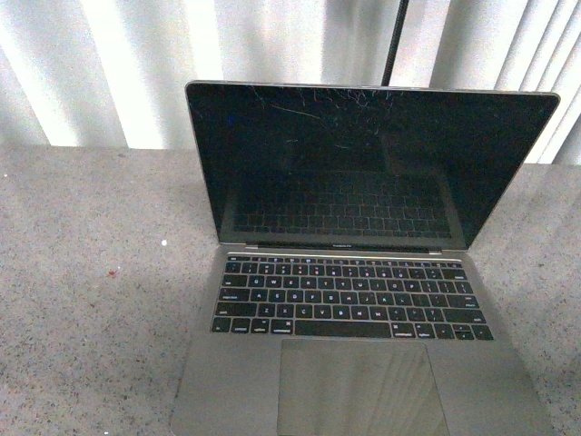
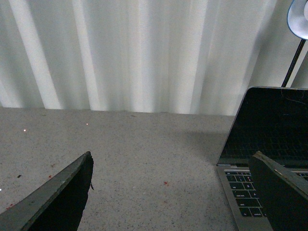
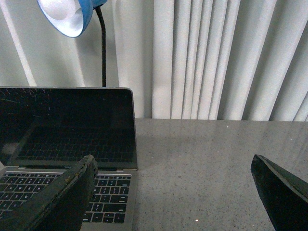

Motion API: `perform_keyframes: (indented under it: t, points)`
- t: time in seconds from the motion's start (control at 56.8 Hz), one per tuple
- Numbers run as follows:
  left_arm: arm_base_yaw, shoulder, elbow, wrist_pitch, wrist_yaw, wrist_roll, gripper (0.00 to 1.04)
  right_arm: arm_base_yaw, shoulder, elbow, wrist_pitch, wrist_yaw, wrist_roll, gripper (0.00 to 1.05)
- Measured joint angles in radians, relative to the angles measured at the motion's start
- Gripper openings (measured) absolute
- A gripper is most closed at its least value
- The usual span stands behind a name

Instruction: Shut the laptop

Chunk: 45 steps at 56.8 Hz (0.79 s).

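Note:
The laptop (image 1: 363, 272) stands open on the grey table, silver-grey with black keys, a large trackpad and a scratched black screen upright and facing me. Neither arm shows in the front view. My left gripper (image 2: 173, 161) is open and empty, low over the table to the left of the laptop (image 2: 262, 139); one of its fingers (image 2: 281, 192) overlaps the keyboard's left edge in that view. My right gripper (image 3: 174, 166) is open and empty to the right of the laptop (image 3: 67, 130); one of its fingers (image 3: 67, 197) overlaps the keyboard's right edge.
A speckled grey table (image 1: 91, 272) extends on both sides of the laptop. White pleated curtains (image 1: 136, 64) hang behind it. A blue desk lamp (image 3: 67, 14) on a black stem rises behind the screen; its stem also shows in the front view (image 1: 395, 41).

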Motion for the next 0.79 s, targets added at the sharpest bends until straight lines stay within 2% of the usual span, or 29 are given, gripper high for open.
perform_keyframes:
  t: [0.792]
  points:
    - [0.0,0.0,0.0,0.0,0.0,0.0,0.98,0.0,0.0,0.0,0.0,0.0,0.0,0.97]
